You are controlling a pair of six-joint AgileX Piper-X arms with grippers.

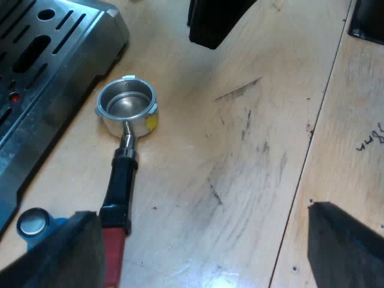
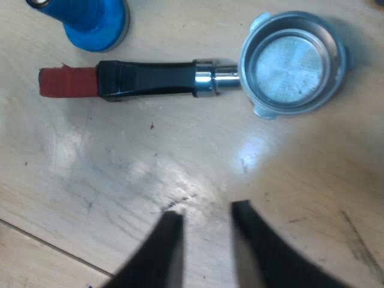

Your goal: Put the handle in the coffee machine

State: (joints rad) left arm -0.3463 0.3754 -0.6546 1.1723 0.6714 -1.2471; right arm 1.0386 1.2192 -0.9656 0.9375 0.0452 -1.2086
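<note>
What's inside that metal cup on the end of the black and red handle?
Nothing: the metal holder is empty, and the bare perforated floor of its basket shows. The patch of table under it is covered by the holder.

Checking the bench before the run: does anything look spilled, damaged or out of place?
Nothing spilled or broken. The metal holder lies loose on the table, basket empty, beside the blue tamper, not yet in the espresso machine. The table shows dark scuffs.

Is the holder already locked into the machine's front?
No, the metal holder lies loose on the wooden table beside the espresso machine, with its basket facing up.
</note>
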